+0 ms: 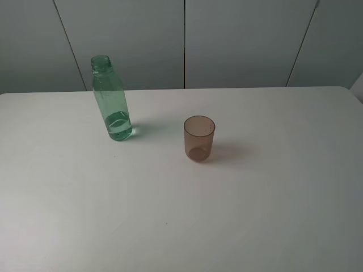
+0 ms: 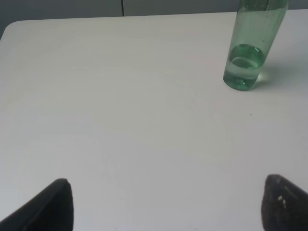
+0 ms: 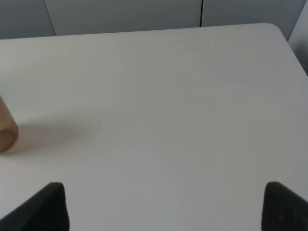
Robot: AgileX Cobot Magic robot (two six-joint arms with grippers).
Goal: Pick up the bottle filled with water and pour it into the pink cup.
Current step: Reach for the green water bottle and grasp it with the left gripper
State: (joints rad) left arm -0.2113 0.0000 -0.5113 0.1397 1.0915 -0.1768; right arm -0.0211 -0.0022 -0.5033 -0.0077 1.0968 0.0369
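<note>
The green transparent bottle stands upright at the back left of the white table, uncapped, with a little water at its bottom. It also shows in the left wrist view. The pink cup stands upright to its right, near the table's middle; only its edge shows in the right wrist view. Neither gripper shows in the exterior view. My left gripper is open and empty, well short of the bottle. My right gripper is open and empty, away from the cup.
Grey wall panels stand behind the table's far edge. The table's far right corner shows in the right wrist view, its far left corner in the left wrist view.
</note>
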